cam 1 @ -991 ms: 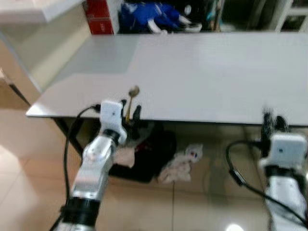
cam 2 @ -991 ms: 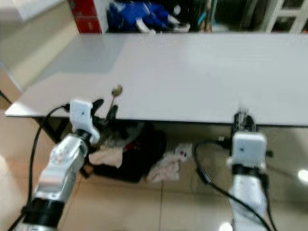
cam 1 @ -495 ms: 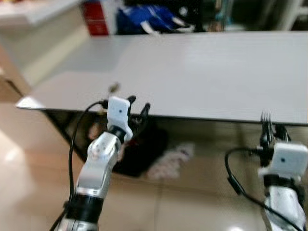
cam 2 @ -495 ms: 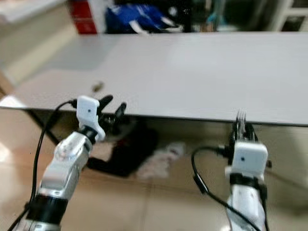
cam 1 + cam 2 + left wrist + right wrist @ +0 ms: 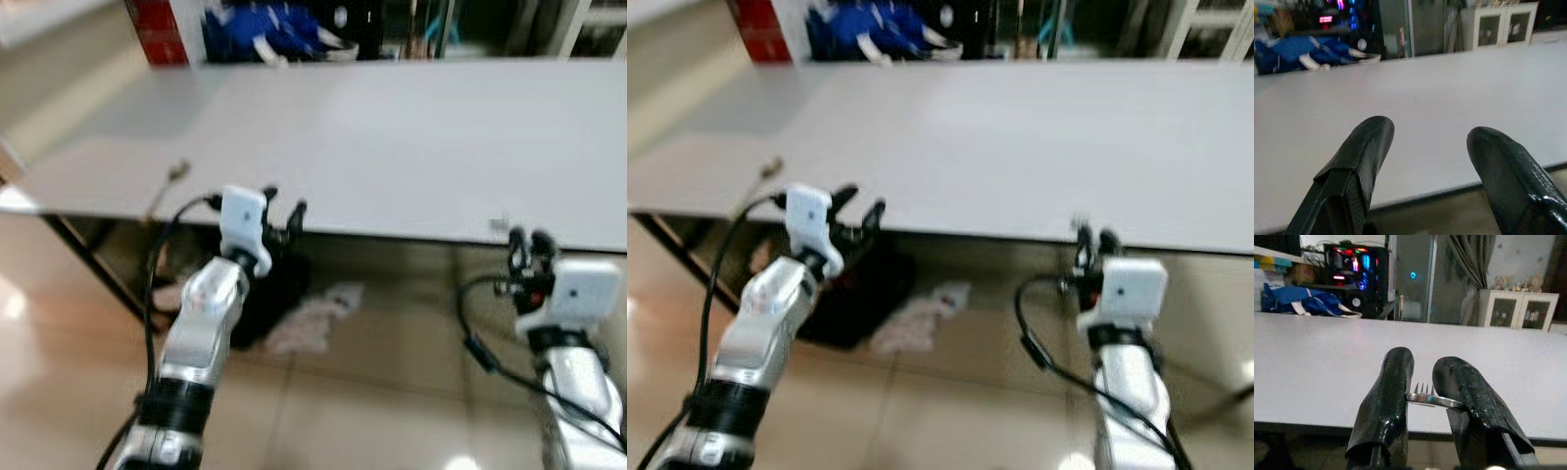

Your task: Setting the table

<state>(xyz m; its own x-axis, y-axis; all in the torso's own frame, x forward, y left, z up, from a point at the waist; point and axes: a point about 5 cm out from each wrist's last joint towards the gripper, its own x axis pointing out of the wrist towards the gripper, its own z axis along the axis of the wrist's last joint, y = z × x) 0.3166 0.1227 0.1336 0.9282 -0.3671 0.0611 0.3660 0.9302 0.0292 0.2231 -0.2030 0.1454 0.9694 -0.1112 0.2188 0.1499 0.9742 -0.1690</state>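
At lower right of the head view, just above the counter (image 5: 392,137) front edge, the fork (image 5: 1426,396) sits pinched in the right claw (image 5: 527,257), tines up & toward the counter. Left claw (image 5: 282,211) is spread, nothing in it, at the counter edge lower left. A spoon (image 5: 168,182) lies at the counter's left edge, handle overhanging. Risks, my guess: the thin fork could twist in the pinch, or the tines catch the counter lip if the claw dips going forward; spoon may tip off if bumped.
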